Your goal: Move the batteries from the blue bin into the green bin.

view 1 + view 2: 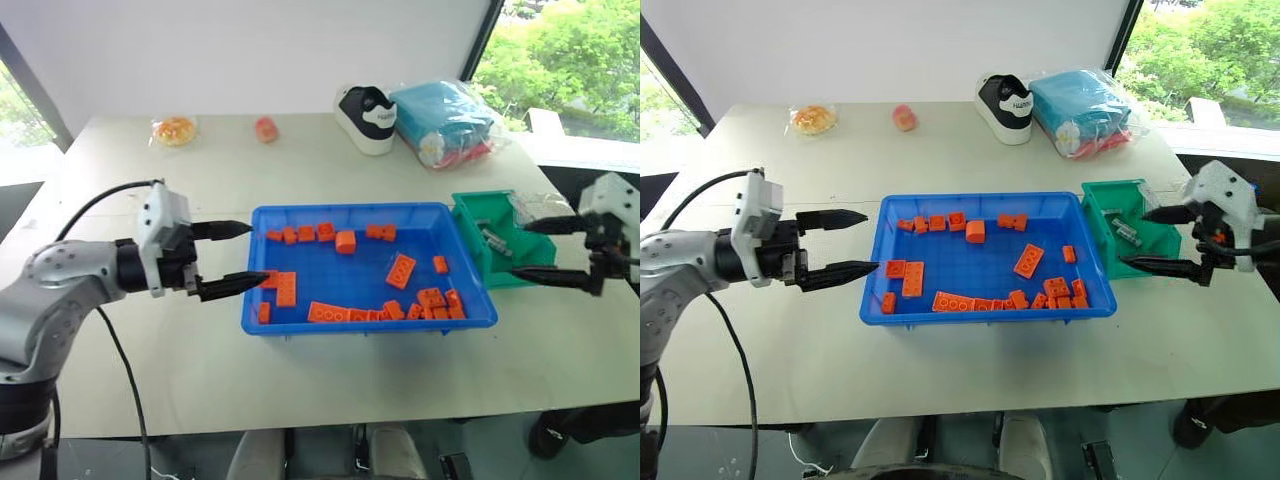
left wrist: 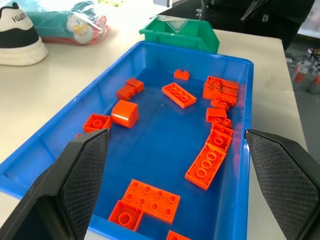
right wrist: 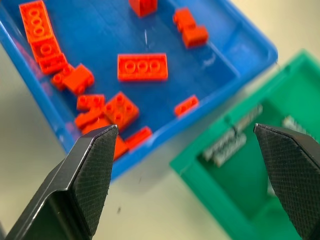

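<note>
**Battery Handling: Grip and Material Notes**

The batteries lie in the green bin, which touches the right end of the blue bin near the table's right edge. You will see only orange bricks in the blue bin; judge the transfer complete or nearly so.

Expect each battery to be a thin, rigid metal cylinder: smooth, likely slippery, prone to rolling, heavy for its size. Pinch it across the middle of its length.

Both bins are hard, glossy plastic. The green bin is deep with sloping walls; the blue is shallow.

The right gripper hovers spread and empty beside the green bin. The left gripper is spread and empty at the blue bin's left end.
</note>
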